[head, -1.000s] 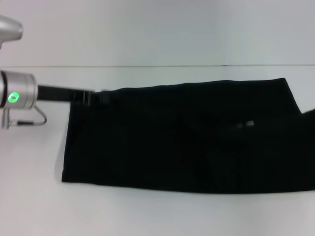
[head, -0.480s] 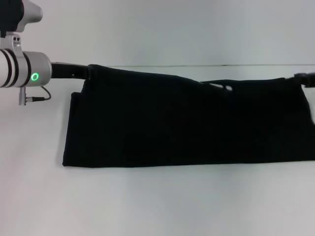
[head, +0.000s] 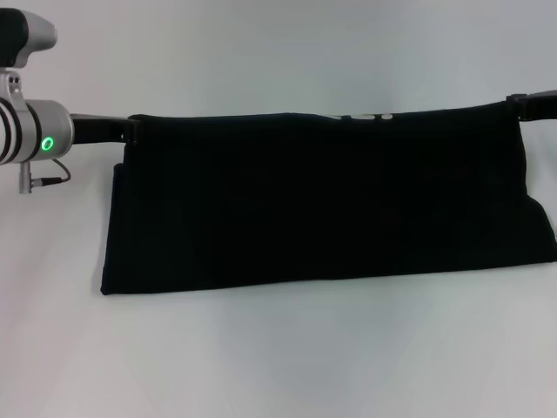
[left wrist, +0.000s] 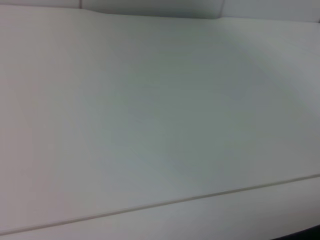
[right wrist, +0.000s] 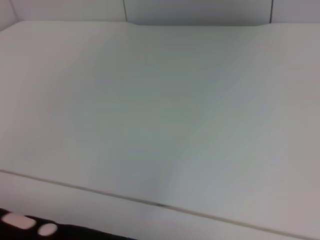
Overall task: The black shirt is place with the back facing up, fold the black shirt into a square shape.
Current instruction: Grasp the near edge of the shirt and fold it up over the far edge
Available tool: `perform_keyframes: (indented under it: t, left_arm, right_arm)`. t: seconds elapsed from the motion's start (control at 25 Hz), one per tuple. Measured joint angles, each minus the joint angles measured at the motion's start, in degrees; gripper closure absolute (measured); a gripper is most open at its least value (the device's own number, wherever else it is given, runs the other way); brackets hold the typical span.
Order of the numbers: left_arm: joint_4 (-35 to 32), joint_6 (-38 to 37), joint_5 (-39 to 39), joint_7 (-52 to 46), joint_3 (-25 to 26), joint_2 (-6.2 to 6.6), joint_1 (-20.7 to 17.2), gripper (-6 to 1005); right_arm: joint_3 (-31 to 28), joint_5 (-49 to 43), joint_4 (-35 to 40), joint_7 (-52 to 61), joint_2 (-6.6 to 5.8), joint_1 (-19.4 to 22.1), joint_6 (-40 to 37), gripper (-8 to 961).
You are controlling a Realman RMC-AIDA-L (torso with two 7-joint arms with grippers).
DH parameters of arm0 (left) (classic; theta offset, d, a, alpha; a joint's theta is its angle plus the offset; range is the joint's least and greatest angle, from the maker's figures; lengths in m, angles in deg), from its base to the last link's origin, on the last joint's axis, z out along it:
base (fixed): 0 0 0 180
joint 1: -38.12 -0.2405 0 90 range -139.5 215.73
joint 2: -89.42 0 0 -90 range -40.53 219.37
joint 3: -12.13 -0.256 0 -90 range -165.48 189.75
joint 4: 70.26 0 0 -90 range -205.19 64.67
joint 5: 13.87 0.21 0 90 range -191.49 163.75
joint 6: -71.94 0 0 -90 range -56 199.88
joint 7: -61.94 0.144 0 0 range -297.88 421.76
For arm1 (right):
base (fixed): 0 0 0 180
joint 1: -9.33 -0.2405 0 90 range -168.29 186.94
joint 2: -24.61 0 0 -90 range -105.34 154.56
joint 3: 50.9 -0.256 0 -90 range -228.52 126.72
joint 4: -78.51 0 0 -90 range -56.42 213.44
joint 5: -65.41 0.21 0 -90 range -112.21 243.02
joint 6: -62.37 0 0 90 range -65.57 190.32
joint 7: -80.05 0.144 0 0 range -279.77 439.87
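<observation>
The black shirt (head: 322, 205) now hangs stretched taut, left gripper (head: 132, 129) and right gripper (head: 515, 104) pinching its top corners (lettering peeks).

Both dark grippers' fingertips vanish into the large soft black fabric shirt (head: 322, 205). White lettering (right wrist: 25, 223) sits cut off at the right wrist picture's edge, unreadable.

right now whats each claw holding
Left claw: shut on the black shirt, at its far left corner.
Right claw: shut on the shirt's far right corner.

black shirt (head: 322, 205) top edge lifted taut | left tool (head: 132, 129), right tool (head: 515, 104) raised
</observation>
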Motion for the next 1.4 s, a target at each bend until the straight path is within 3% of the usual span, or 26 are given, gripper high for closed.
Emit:
perform_keyframes:
  t: [0.44,1.16,1.4]
  left_arm:
    - [-0.10,1.05,-0.22,-0.01,0.30,-0.57,-0.94,995]
    - [-0.48,2.54,-1.03,-0.54,0.28,-0.71,-2.17,995]
    - [-0.25,2.55,-1.03,-0.43,-0.05,-0.81,-1.81,995]
  right_arm:
    - [2.08,0.10,-0.91,-2.22,1.21,-2.62,3.75,949]
    - [3.68,0.11,-1.56,-2.65,1.44,-3.46,6.46,949]
    - [4.71,0.11,-1.73,-2.90,2.16,-3.57,8.07,950]
